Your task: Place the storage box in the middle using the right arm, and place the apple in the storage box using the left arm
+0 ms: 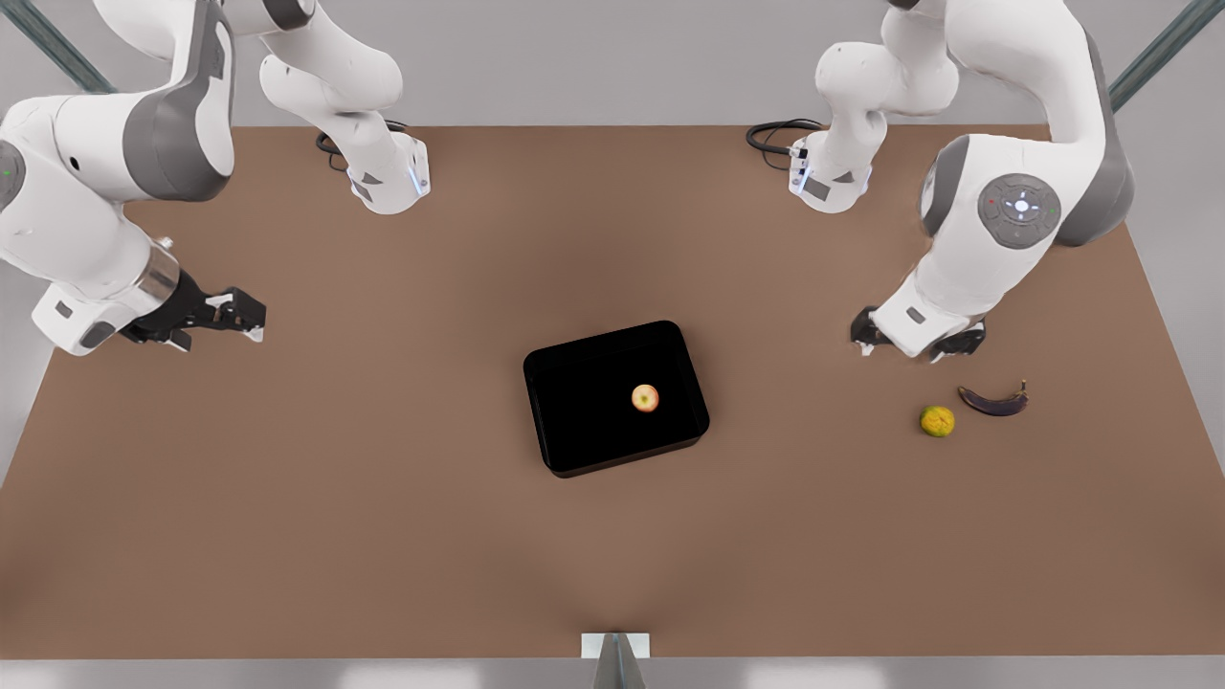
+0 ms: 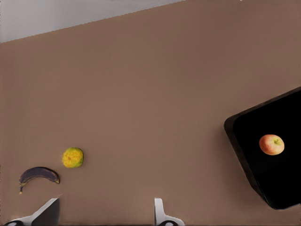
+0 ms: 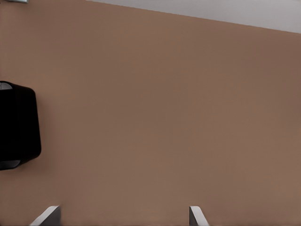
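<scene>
1. Brown tabletop spreads wide under a pale grey wall, and from where I stand it carries two white robot arms, one tub and three pieces of produce.
2. One storage box, glossy black with rounded corners and low walls, sits about mid-table, turned slightly askew to the table's edges.
3. One apple, pinkish-red with a pale yellow blush, lies inside that box on its floor. It is a little toward the front view's right side and clear of the walls. It is the single item in the tub.
4. One yellow-green bumpy round fruit rests on the bare table well off to the front view's right of the box.
5. One dark overripe banana, curved, lies just beside that fruit, not touching it.
6. Left gripper hangs high over the table at the front view's right, near the banana and the bumpy fruit. Its fingers are spread apart with nothing between them.
7. Right gripper is at the front view's left, well apart from the box and pointing toward the table's middle. Its fingers are likewise spread wide and hold nothing.
8. Two black cable loops lie at the far edge, one by each arm's base.
</scene>
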Motion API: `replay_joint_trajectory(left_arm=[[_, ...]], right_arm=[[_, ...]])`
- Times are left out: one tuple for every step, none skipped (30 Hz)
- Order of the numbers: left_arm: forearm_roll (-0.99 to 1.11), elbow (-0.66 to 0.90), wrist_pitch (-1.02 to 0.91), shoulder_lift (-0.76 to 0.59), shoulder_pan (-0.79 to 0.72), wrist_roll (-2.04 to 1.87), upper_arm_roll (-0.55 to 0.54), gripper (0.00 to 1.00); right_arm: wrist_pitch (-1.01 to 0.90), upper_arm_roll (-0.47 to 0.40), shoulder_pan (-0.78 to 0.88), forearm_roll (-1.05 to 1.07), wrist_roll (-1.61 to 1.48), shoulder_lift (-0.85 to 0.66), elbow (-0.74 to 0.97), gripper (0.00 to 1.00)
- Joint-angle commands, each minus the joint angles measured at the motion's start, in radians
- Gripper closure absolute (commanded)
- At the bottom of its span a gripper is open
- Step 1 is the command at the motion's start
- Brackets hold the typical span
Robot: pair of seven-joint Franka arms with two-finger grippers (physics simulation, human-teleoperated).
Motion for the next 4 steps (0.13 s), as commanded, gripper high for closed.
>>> replay_joint_trajectory(left_arm=[[-0.063,0.0,-0.001,-0.006,-0.027,-0.004,-0.001,0.0],[-0.063,0.0,-0.012,-0.007,-0.03,-0.004,-0.001,0.0],[-0.065,0.0,-0.013,-0.01,-0.038,-0.002,-0.001,0.0],[-0.063,0.002,-0.01,-0.014,-0.041,0.001,-0.003,0.0]], right_arm=[[0.0,0.0,-0.002,0.0,0.0,0.0,0.0,0.0],[0.0,0.0,-0.005,0.0,0.0,0.001,0.0,0.0],[0.0,0.0,-0.007,0.0,-0.002,0.003,0.0,0.0],[0.0,0.0,-0.004,0.0,0.0,0.003,0.001,0.0]])
